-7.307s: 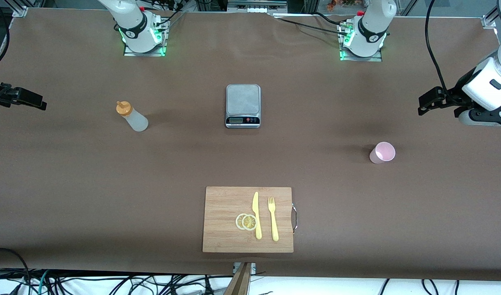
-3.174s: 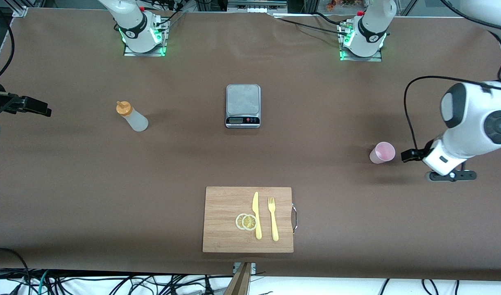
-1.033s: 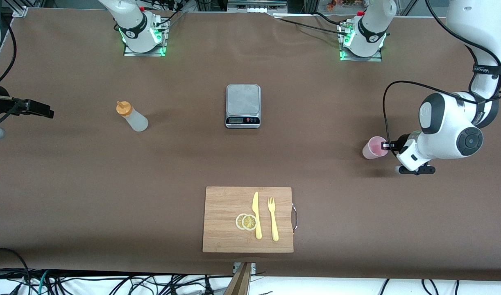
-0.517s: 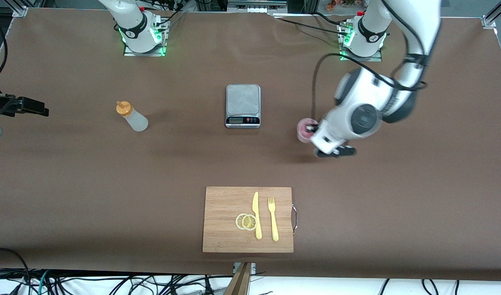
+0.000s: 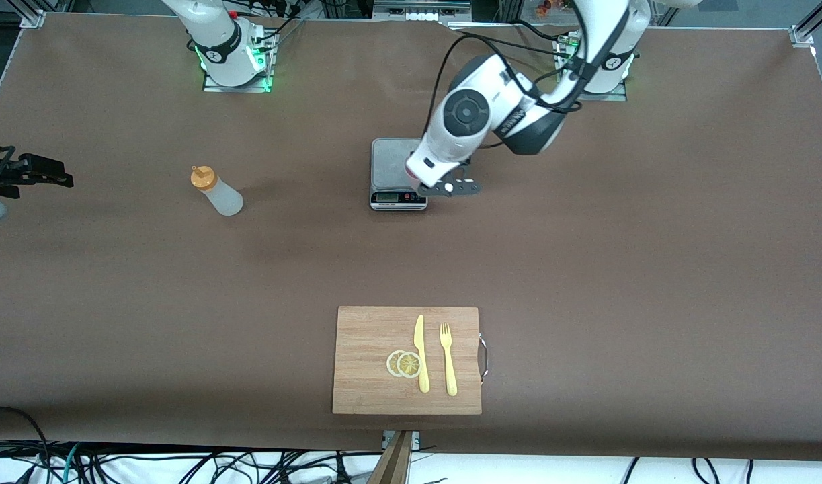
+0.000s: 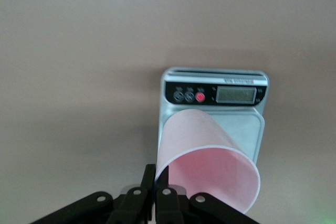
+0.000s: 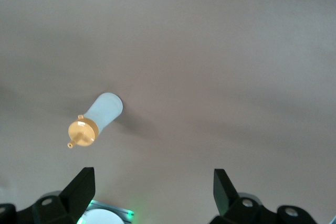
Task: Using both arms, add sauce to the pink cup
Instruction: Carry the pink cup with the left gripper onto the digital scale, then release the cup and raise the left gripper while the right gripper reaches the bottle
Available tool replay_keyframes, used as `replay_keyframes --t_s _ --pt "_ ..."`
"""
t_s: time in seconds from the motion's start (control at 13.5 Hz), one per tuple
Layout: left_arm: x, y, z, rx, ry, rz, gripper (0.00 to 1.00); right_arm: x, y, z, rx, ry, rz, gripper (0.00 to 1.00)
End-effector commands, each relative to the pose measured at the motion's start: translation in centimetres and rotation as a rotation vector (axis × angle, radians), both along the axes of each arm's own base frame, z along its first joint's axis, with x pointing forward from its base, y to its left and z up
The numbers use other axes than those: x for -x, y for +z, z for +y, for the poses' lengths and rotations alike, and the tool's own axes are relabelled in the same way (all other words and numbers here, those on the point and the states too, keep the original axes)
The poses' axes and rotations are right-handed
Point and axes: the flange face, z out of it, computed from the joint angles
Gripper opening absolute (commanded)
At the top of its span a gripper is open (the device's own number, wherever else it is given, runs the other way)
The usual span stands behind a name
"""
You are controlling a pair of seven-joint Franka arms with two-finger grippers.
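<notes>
My left gripper (image 6: pixel 157 176) is shut on the rim of the pale pink cup (image 6: pixel 210 156) and holds it tilted just over the silver kitchen scale (image 6: pixel 215 94). In the front view the left arm's wrist (image 5: pixel 451 144) hides the cup and the gripper above the scale (image 5: pixel 392 161). The sauce bottle (image 5: pixel 217 193), whitish with an orange cap, stands on the table toward the right arm's end; it also shows in the right wrist view (image 7: pixel 97 121). My right gripper (image 5: pixel 58 178) is open and empty, in the air near that end of the table, apart from the bottle.
A wooden cutting board (image 5: pixel 367 336) lies near the front camera's edge with two lemon slices (image 5: pixel 404 364), a yellow knife (image 5: pixel 421 353) and a yellow fork (image 5: pixel 448 359) on it. The arms' bases (image 5: pixel 232 57) stand along the table's top edge.
My left gripper closed on the pink cup near the left arm's end and carried it to over the scale. The right gripper has hardly moved.
</notes>
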Motion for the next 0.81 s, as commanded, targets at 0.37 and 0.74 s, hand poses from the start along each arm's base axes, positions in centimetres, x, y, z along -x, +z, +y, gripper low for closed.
replay_keyframes --t_s 0.37,0.74 --pt "1.7 -4.0 -2.5 0.02 -0.014 -0.011 0.0 -0.5 -4.9 -4.6 -0.239 0.457 0.037 1.0" --pt "1.1 -4.0 -2.5 0.041 -0.077 -0.019 1.0 -0.3 -10.0 -6.3 -0.511 0.654 0.032 1.0"
